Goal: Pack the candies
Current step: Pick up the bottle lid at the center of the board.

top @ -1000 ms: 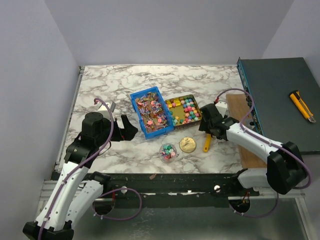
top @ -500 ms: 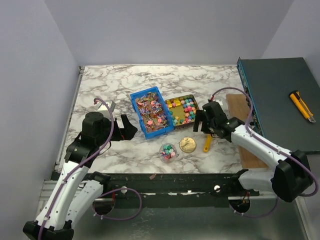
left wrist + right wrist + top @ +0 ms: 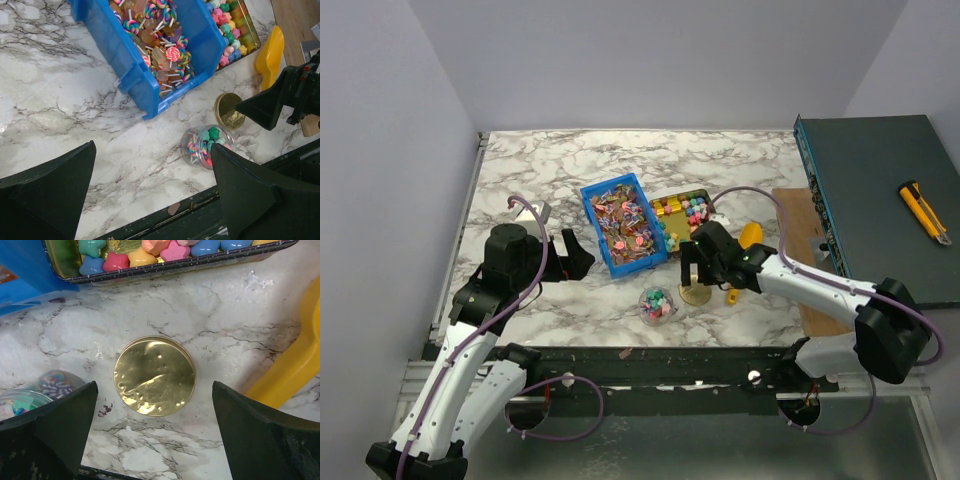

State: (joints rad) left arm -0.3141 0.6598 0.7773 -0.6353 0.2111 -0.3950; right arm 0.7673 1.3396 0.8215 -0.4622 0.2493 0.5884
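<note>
Lollipops fill a blue bin, also in the left wrist view. Chunky coloured candies lie in a gold tin, seen in the right wrist view too. A small clear jar holding several candies lies on the marble; it also shows in the left wrist view. My right gripper is open and empty above the round gold lid. My left gripper is open and empty, left of the blue bin.
A yellow-orange scoop lies right of the lid, also in the right wrist view. A wooden board and a dark box with a yellow utility knife stand at the right. The table's dark front edge is close.
My right gripper has moved left and toward the front, from beside the scoop to above the gold lid. More of the scoop now shows. The left arm has not moved.
</note>
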